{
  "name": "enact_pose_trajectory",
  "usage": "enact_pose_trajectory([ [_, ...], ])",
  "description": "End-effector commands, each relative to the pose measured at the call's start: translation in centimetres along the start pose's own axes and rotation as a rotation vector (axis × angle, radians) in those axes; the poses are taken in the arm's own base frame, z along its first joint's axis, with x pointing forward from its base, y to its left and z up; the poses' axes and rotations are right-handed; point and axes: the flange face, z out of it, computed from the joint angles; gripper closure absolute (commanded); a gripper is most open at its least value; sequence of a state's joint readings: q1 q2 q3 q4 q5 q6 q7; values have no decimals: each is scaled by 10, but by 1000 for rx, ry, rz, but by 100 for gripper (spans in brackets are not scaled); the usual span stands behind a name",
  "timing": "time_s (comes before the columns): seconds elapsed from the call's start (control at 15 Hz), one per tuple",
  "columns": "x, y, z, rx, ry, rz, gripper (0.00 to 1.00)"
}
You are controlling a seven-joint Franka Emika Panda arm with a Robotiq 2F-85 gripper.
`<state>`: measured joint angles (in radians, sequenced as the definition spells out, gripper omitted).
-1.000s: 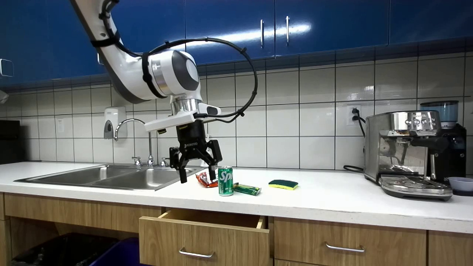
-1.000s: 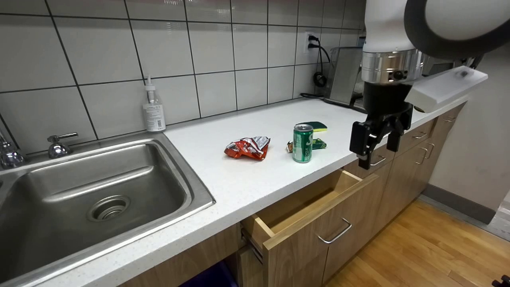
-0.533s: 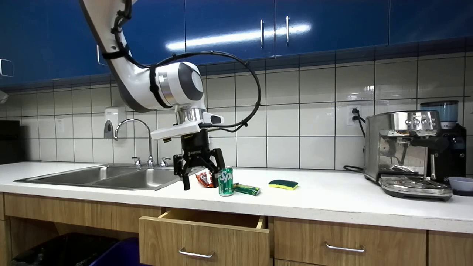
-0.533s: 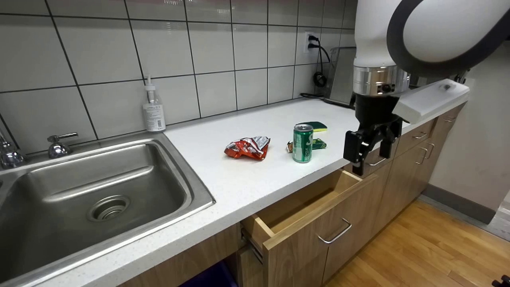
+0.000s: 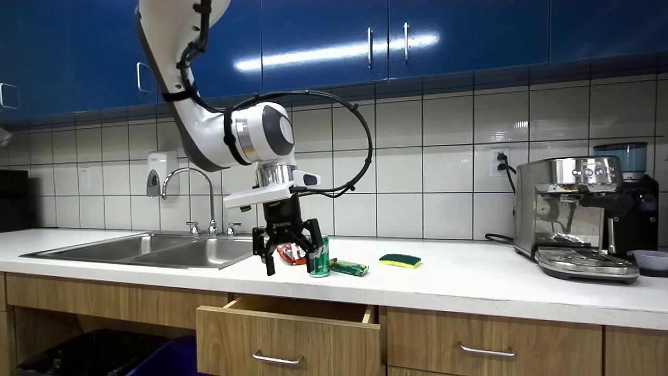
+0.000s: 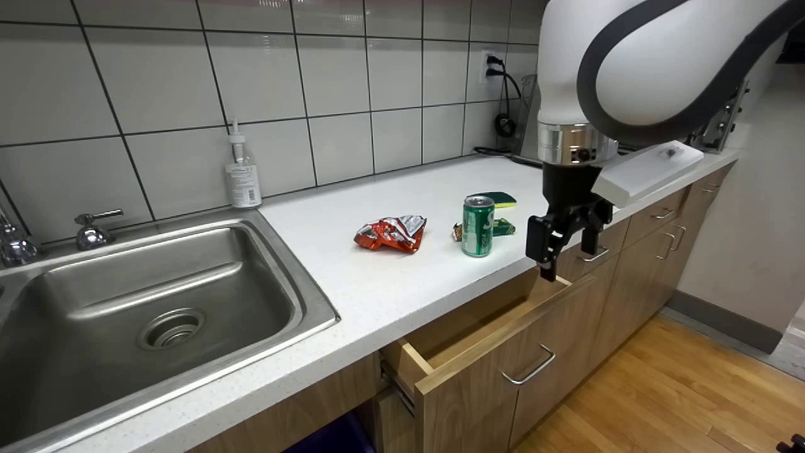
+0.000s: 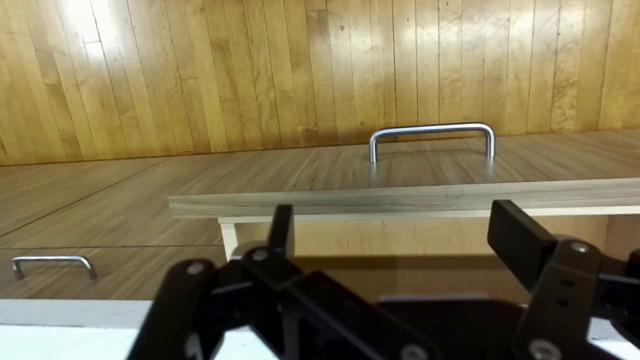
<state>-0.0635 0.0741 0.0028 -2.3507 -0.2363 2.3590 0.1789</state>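
Observation:
My gripper (image 5: 290,267) is open with nothing between its fingers. It hangs in front of the counter edge, above the pulled-out wooden drawer (image 5: 288,342). In the wrist view, the drawer's front edge (image 7: 350,202) and bare interior show beyond the spread fingertips, with the metal drawer handle (image 7: 432,129) further out. A green Sprite can (image 6: 478,229) stands upright on the counter, partly covered by one finger in an exterior view, but apart from the gripper (image 6: 569,260). Behind it lie a green wrapper (image 5: 348,268) and a crumpled red wrapper (image 6: 391,234).
A green-yellow sponge (image 5: 400,260) lies further along the counter. The steel sink (image 6: 283,264) is set into the worktop, with a soap bottle (image 6: 243,179) behind. A coffee machine (image 5: 569,209) stands at the far end. Blue cabinets (image 5: 323,31) hang above.
The arm has come down and, in an exterior view, moved a little right, so one finger now overlaps the can there. The gripper stays open; the objects and drawer have not moved.

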Motion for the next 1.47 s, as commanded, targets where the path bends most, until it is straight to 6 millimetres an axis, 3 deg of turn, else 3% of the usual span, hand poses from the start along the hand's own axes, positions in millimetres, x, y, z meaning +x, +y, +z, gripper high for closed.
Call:
enact_pose_trajectory([
  [0.0,1,-1,1,1,-3,-1,0],
  [1.4,5,-2,8,-3,16,-12,0],
])
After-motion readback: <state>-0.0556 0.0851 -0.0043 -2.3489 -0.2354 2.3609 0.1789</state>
